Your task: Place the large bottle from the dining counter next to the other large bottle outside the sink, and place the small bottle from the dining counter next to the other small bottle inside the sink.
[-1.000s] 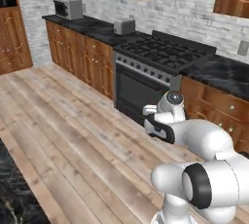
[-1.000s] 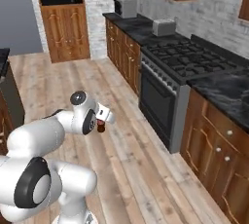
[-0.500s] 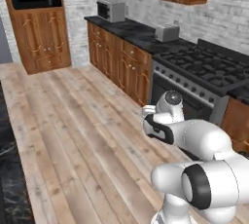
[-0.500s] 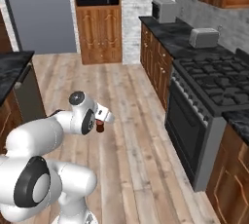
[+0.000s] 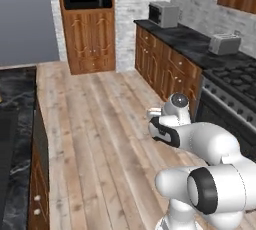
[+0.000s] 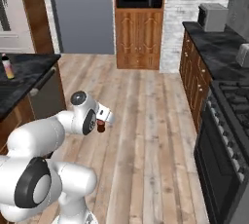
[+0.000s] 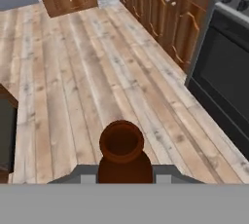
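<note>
The small bottle (image 7: 121, 152), brownish-orange with an open round mouth, stands upright between my fingertips. My gripper (image 7: 121, 173) is shut on it, held above the wooden floor. From the right base view the small bottle (image 6: 100, 127) hangs just under the gripper (image 6: 103, 121), which sits folded close to my body. The hand (image 5: 159, 128) is also seen from the left. The sink counter (image 6: 23, 78) with its black marble top lies to my left, and a large bottle (image 6: 7, 66) stands on it. The sink is partly in view at the left edge, and the other small bottle is out of view.
A stove with oven (image 6: 227, 135) and wall counters with wooden cabinets (image 5: 170, 69) run along the right, carrying a microwave (image 5: 164, 14) and toaster (image 5: 223, 44). A tall cabinet with a built-in microwave (image 6: 138, 21) stands ahead. The wooden floor (image 5: 100, 124) between the counters is open.
The whole picture has swung: the base has turned, so the stove has slid right and the island and tall cabinet have come into view. The gripper keeps the small bottle.
</note>
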